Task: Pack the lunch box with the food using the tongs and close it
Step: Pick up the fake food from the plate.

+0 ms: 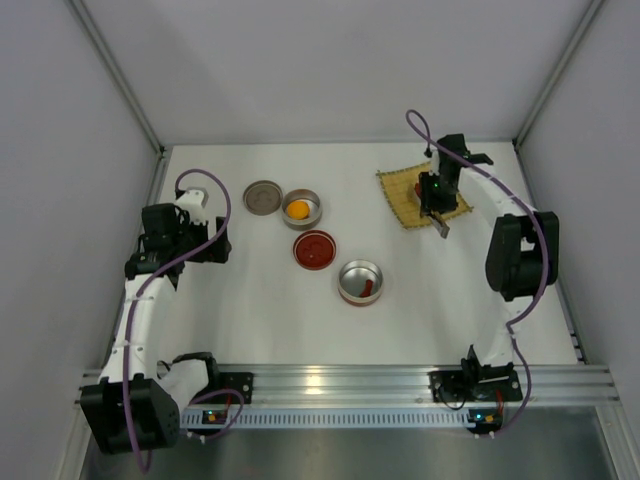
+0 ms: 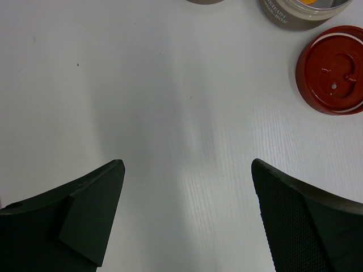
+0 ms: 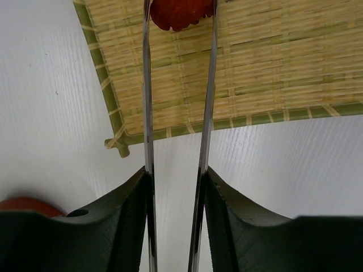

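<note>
1. Top view: your right claw [image 1: 437,205] hangs over the mat [image 1: 397,190], closed on the tongs [image 1: 442,228]. One dark red piece [image 1: 417,187] lies on the mat beneath it.
2. Left of the mat you have two tins. The one [image 1: 316,200] farther from the mat holds the single orange piece [image 1: 298,209]. The nearer one [image 1: 345,272] holds the second dark red piece [image 1: 368,290]. Count two lids as well: a grey lid [image 1: 263,196], the thing farthest from the mat, and a red lid [image 1: 315,249] between the tins.
3. Left wrist view: your left claw [image 2: 187,164] stands wide open over the bare table [image 2: 113,85], holding nothing, well away from the mat.
4. Right wrist view: the fingers [image 3: 130,209] press on both arms of the one pair of tongs. The arms run out over the mat with the red piece between them. Their tips are out of frame, so you cannot tell whether it is pinched.
5. Handling, as a judgement: the tongs are thin, springy and slick, so hold them mid-length and squeeze gently. The food looks light and small and may slip or roll, so take it across its middle.
</note>
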